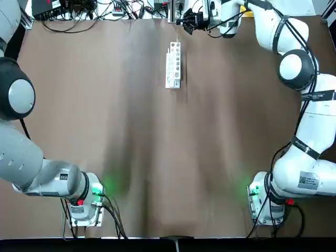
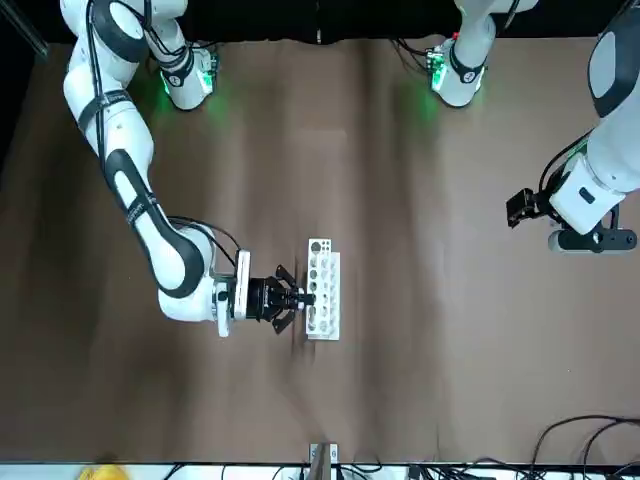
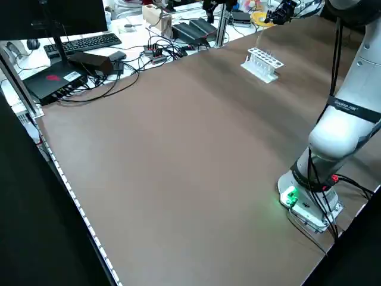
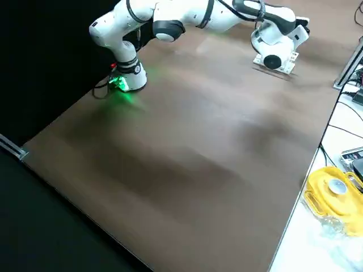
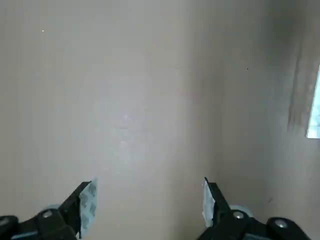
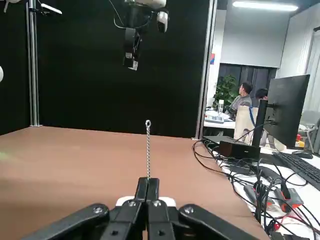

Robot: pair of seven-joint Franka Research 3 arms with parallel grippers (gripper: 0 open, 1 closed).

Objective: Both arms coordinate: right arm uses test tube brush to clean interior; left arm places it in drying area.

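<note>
The right hand [image 2: 300,297] reaches out level at the far end of the worktop [image 1: 105,115], just beside the end of the white rack [image 1: 174,65]. Its fingers [image 6: 148,192] are clenched on the brush [image 6: 148,149], which sticks straight up between them. The rack stands alone on the brown surface. The left hand [image 5: 147,205] hangs over bare worktop off to the left side, well apart from the rack, its fingers spread and holding nothing.

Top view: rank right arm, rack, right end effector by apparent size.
1. right arm, by far the largest.
2. white rack.
3. right end effector, looks slightly smaller than the rack; it may be raised nearer the camera, so true sizes are unsure.
</note>
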